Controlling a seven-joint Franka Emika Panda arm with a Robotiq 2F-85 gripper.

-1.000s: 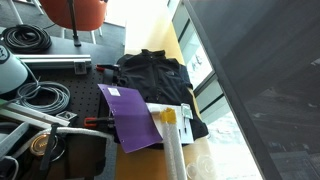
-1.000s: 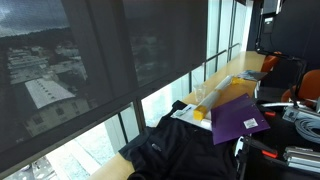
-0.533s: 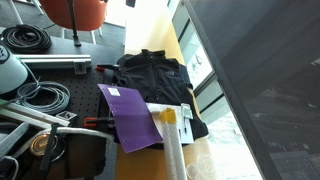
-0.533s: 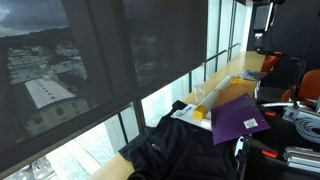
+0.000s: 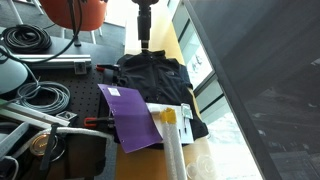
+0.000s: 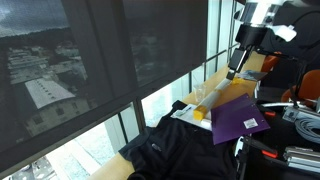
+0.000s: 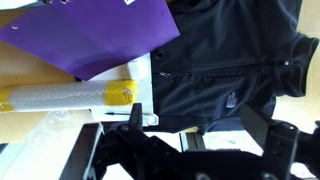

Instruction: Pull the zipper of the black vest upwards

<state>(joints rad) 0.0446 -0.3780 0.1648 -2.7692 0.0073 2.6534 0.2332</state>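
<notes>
From where I stand, the gripper [image 7: 195, 132] hangs in the air with its jaws spread wide and nothing between them. Beneath it the black vest [image 7: 232, 70] lies rumpled on the wooden table [image 7: 25, 70]. A purple sheet [image 7: 90, 35] touches the vest's edge, and a bubble-wrapped roll with yellow ends [image 7: 60, 95] lies just beside the sheet.

Rumpled sleeveless fabric vest [image 5: 152, 75]: plain black, no pattern, with a small pale mark on it in the wrist view. Flat rectangular sheet [image 5: 130, 115], lower centre: solid purple. Wrapped cylindrical roll [image 7: 60, 95], left of the wrist view: whitish under clear dimpled film, with yellow ends. Table top [image 5: 160, 25]: light tan wood. Moulded chair seat [image 5: 75, 12], upper left: orange-red. Coiled cables [image 5: 28, 40]: one black, one grey. Gripper [image 7: 195, 125]: black.
</notes>
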